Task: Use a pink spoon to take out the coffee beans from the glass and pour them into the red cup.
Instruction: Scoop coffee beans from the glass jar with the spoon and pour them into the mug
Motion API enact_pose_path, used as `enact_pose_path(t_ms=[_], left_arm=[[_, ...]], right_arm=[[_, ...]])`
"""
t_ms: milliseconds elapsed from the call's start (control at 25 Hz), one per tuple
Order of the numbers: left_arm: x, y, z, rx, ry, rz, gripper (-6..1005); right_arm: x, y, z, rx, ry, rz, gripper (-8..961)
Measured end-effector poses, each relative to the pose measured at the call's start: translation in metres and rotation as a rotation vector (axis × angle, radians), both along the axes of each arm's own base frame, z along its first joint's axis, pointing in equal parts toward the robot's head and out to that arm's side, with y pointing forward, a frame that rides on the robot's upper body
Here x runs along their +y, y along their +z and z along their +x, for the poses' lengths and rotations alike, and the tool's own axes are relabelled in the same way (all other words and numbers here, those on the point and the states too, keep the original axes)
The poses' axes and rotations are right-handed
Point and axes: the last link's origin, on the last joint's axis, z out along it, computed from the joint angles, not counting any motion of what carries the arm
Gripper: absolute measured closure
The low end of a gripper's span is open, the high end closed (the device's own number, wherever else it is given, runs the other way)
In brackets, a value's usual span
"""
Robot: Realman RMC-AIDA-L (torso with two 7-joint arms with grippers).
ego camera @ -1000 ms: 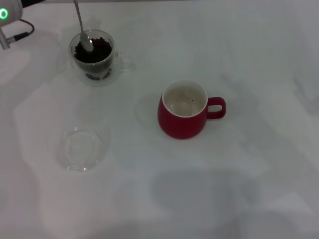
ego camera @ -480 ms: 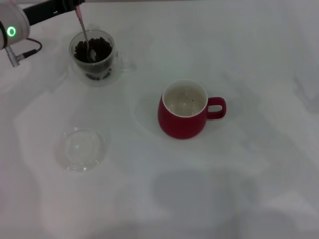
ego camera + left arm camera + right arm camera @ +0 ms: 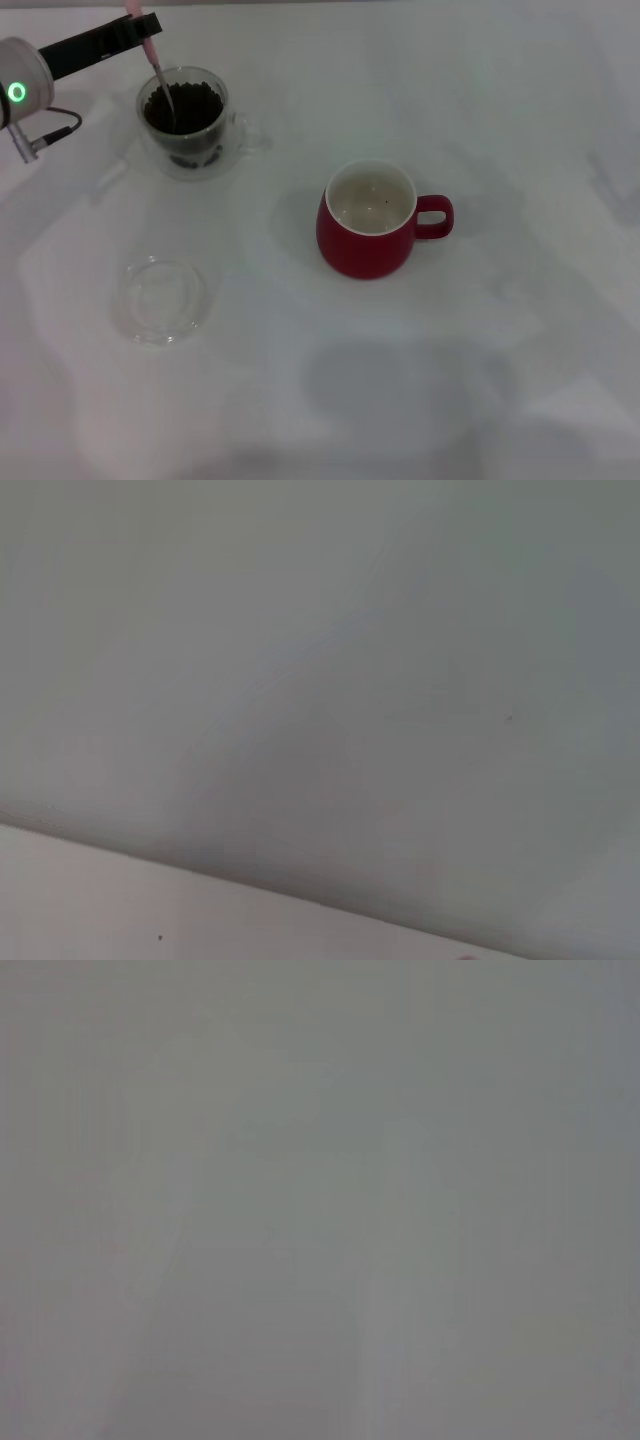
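Note:
In the head view the glass (image 3: pixel 187 122) stands at the far left, filled with dark coffee beans (image 3: pixel 190 104). The pink spoon (image 3: pixel 157 75) slants down into it, its metal bowl sunk among the beans and its pink handle up at the top edge. My left gripper (image 3: pixel 140 26) reaches in from the left above the glass and is shut on the spoon's handle. The red cup (image 3: pixel 368 222) stands near the middle, handle to the right, its cream inside holding a speck or two. The right gripper is out of view.
A shallow clear round dish (image 3: pixel 163 299) lies on the white table (image 3: pixel 500 120) in front of the glass. Both wrist views show only blank pale surface.
My left arm has come down lower by the glass. The spoon's bowl has gone from lying on top of the beans to being dug down into them.

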Motion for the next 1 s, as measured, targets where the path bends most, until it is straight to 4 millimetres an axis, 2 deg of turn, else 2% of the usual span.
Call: enact_pose_path(t_ms=[600,1000], left_arm=[[-0.014,0.003,-0.022,-0.213,0.174,0.005,868],[-0.023,0.002,-0.023,-0.343,0.235,-0.033,869]], right_arm=[[0.009,0.002,0.003,-0.016,-0.026,-0.005,217],[0.012,0.005,0.006,-0.028,-0.040,-0.006,218]])
